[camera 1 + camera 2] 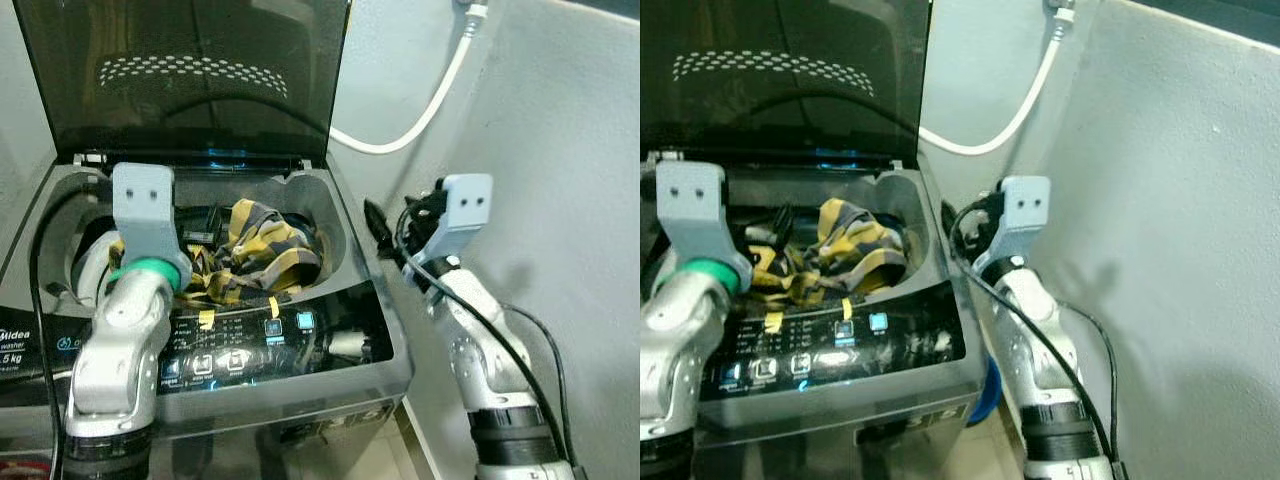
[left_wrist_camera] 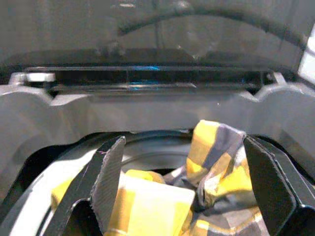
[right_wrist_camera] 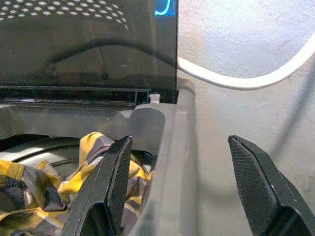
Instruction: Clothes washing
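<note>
A yellow and grey checked garment (image 1: 262,248) lies bunched in the drum of a grey top-loading washing machine (image 1: 345,262), whose dark lid (image 1: 190,70) stands up. My left gripper (image 2: 182,147) hangs over the drum's left half, open, its fingers (image 2: 108,172) spread wide just above the cloth. My right gripper (image 3: 179,147) is open at the machine's right side. Both its fingers are outside the right rim, between the machine and the wall.
The lit control panel (image 1: 250,335) runs along the machine's front. A white hose (image 1: 420,115) curves down the wall behind. A pale wall (image 1: 560,150) stands close on the right, leaving a narrow gap for my right arm. Something blue (image 1: 985,395) sits low beside the machine.
</note>
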Robot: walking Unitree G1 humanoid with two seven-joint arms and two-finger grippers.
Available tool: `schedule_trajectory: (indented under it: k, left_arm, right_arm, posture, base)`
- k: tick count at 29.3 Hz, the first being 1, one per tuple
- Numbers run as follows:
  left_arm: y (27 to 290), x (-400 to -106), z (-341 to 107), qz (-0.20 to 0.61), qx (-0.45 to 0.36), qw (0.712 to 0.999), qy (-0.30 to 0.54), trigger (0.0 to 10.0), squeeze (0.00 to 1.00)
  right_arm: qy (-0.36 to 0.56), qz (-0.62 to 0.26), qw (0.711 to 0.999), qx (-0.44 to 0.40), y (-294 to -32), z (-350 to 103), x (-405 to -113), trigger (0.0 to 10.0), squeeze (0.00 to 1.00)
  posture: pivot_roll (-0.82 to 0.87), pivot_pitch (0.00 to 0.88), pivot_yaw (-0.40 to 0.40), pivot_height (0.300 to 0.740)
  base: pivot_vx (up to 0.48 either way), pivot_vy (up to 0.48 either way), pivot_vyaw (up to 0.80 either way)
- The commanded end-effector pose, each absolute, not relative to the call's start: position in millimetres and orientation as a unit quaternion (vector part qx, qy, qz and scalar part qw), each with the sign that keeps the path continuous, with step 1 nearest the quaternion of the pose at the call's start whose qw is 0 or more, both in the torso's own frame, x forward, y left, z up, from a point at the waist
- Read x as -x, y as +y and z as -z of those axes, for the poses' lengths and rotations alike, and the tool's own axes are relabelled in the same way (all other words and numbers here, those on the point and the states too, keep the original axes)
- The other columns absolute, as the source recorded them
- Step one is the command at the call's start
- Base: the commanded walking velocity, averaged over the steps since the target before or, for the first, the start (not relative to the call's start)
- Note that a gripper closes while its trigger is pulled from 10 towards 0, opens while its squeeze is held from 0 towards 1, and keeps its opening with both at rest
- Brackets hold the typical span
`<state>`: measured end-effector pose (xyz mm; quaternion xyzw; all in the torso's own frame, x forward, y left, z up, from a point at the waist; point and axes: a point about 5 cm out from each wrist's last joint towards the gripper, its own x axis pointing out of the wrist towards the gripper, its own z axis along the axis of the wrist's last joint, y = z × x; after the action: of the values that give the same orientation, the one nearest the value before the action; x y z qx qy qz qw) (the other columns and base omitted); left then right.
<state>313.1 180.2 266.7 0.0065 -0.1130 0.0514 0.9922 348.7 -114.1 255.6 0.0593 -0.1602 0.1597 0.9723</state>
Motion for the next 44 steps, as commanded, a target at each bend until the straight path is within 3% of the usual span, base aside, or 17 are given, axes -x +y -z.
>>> schedule_trajectory:
  k: [1, 6, 14, 18, 22, 27, 44]
  left_arm:
    - [179, -308, -262, -0.050, 0.014, 0.992, -0.112, 10.0, 0.00]
    - [176, -307, -261, -0.052, -0.043, 0.991, -0.116, 10.0, 0.00]
    - [175, -310, -276, -0.053, -0.063, 0.983, -0.162, 10.0, 0.00]
    - [175, -309, -276, -0.053, -0.064, 0.983, -0.163, 10.0, 0.00]
    - [177, -297, -286, -0.043, -0.043, 0.971, -0.233, 10.0, 0.00]
    - [183, -286, -288, -0.047, -0.035, 0.964, -0.257, 10.0, 0.00]
    - [177, -290, -279, -0.038, -0.024, 0.974, -0.223, 10.0, 0.00]
  right_arm:
    - [-0.162, -0.154, 0.973, -0.051, -116, -253, -345, 10.0, 0.00]
    - [-0.155, -0.156, 0.974, -0.055, -114, -248, -345, 10.0, 0.00]
    - [-0.168, -0.169, 0.969, -0.072, -109, -254, -346, 10.0, 0.00]
    - [-0.169, -0.169, 0.968, -0.073, -108, -255, -346, 10.0, 0.00]
    - [-0.192, -0.175, 0.963, -0.069, -115, -255, -339, 10.0, 0.00]
    - [-0.208, -0.185, 0.958, -0.075, -122, -254, -332, 10.0, 0.00]
    - [-0.211, -0.187, 0.955, -0.091, -115, -259, -336, 10.0, 0.00]
  posture:
    - [0.01, 0.041, -0.054, 0.740]
    - [0.02, 0.039, -0.079, 0.740]
    - [0.03, 0.039, -0.082, 0.740]
    - [0.03, 0.039, -0.082, 0.740]
    - [0.03, 0.036, -0.073, 0.740]
    - [0.03, 0.041, -0.071, 0.740]
    - [0.04, 0.040, -0.075, 0.740]
  base:
    - [0.000, 0.000, 0.00]
    - [0.000, 0.000, 0.00]
    - [0.000, 0.000, 0.00]
    - [0.000, 0.000, 0.00]
    - [0.000, 0.000, 0.00]
    - [0.000, 0.000, 0.00]
    - [0.000, 0.000, 0.00]
